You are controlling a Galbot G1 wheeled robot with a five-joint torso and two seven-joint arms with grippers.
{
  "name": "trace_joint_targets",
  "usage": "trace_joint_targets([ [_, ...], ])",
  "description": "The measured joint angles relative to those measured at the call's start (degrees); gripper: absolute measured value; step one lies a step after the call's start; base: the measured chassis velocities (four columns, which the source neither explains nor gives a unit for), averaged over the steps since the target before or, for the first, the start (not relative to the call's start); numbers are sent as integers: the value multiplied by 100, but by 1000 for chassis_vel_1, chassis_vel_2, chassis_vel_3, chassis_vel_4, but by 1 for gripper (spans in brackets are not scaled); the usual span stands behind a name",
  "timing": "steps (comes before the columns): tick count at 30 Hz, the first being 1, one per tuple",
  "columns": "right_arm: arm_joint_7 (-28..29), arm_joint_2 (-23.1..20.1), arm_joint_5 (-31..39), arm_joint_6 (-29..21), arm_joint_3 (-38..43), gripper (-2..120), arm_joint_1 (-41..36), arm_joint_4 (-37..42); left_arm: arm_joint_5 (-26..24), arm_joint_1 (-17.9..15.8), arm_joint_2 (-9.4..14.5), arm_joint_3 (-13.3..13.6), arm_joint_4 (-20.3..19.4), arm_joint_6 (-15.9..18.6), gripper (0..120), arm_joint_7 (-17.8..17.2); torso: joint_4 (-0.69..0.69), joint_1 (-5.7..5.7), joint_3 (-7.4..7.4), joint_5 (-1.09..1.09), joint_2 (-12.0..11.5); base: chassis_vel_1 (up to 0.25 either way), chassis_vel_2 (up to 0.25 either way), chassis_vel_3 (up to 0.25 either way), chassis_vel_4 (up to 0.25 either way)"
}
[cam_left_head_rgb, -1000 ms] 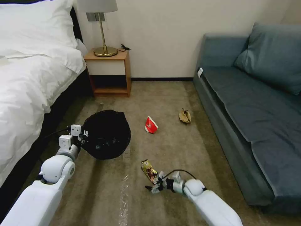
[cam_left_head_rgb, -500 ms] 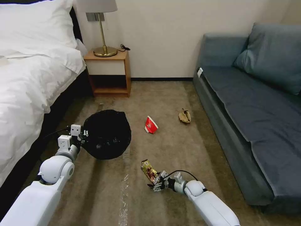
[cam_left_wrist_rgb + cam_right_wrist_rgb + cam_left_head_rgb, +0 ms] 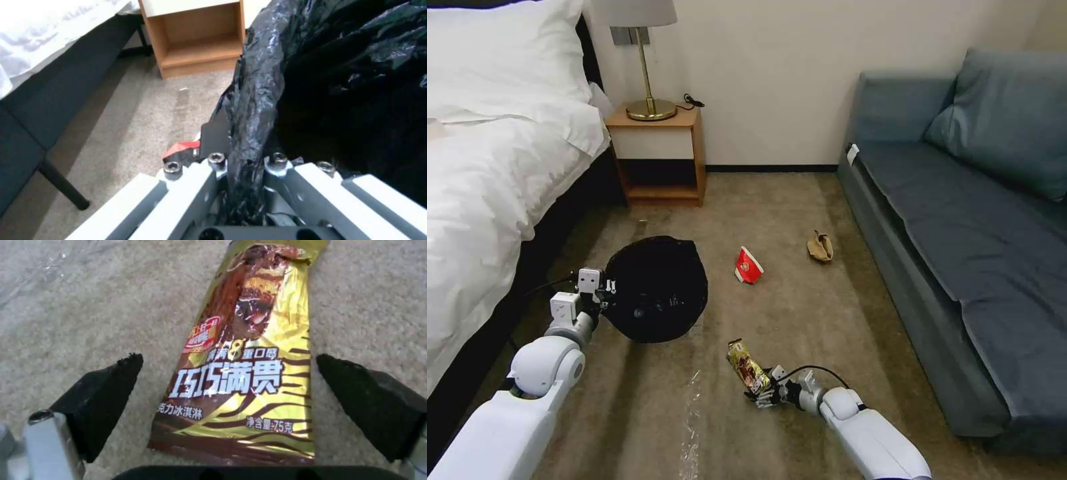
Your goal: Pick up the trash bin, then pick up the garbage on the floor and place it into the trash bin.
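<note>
The trash bin (image 3: 657, 290), lined with a crinkly black bag, hangs beside the bed. My left gripper (image 3: 607, 292) is shut on its rim, and the left wrist view shows the black liner (image 3: 249, 116) pinched between that gripper's fingers (image 3: 213, 186). A gold-brown snack wrapper (image 3: 747, 365) lies flat on the carpet. My right gripper (image 3: 762, 395) is open at its near end. In the right wrist view the wrapper (image 3: 249, 373) lies between the two black pads (image 3: 106, 393), which stand apart from it. Farther off lie a red-and-white carton (image 3: 748, 265) and a crumpled brown paper wad (image 3: 820, 247).
A white bed (image 3: 487, 180) runs along the left, with a wooden nightstand (image 3: 657, 157) and a brass lamp (image 3: 647, 100) at the wall. A blue-grey sofa (image 3: 960, 233) fills the right side. A shiny strip of tape (image 3: 690, 413) lies on the carpet between my arms.
My right gripper has come down toward the carpet until its open fingers straddle the wrapper's near end. The bin in my left gripper has barely shifted.
</note>
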Motion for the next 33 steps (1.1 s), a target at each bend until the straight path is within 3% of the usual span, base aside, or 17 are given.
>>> trace_joint_targets([
  [7,-61,23,16,62,51,93,-52,-48,13,2,-12,28,-2,-24,2,-2,-2,0,-1,-3,0,0,0,0,0],
  [14,-88,25,29,76,31,70,-104,17,21,-32,-26,67,12,-39,2,-8,-4,0,0,0,0,0,0,0,0],
  [16,-133,20,31,65,-27,57,-144,109,30,-41,-45,84,16,-42,2,-20,-1,0,1,-1,0,0,0,0,0],
  [20,-158,44,29,48,-43,49,-138,114,41,-49,-65,91,20,-46,2,-23,-1,0,1,-1,0,0,0,0,0],
  [22,-167,75,27,45,-42,36,-130,87,58,-51,-88,95,24,-55,2,-31,-1,0,1,-2,-1,0,0,0,0],
  [26,-185,103,22,45,-44,29,-148,75,68,-38,-99,95,22,-62,2,-34,-1,0,1,3,-1,0,0,0,0],
  [28,-191,106,8,45,-46,15,-168,80,87,-3,-103,91,16,-71,2,-36,0,0,1,1,-1,0,0,0,0],
  [33,-193,88,-2,43,-48,1,-205,123,102,21,-104,84,5,-75,2,-37,1,0,1,2,-1,0,0,0,0],
])
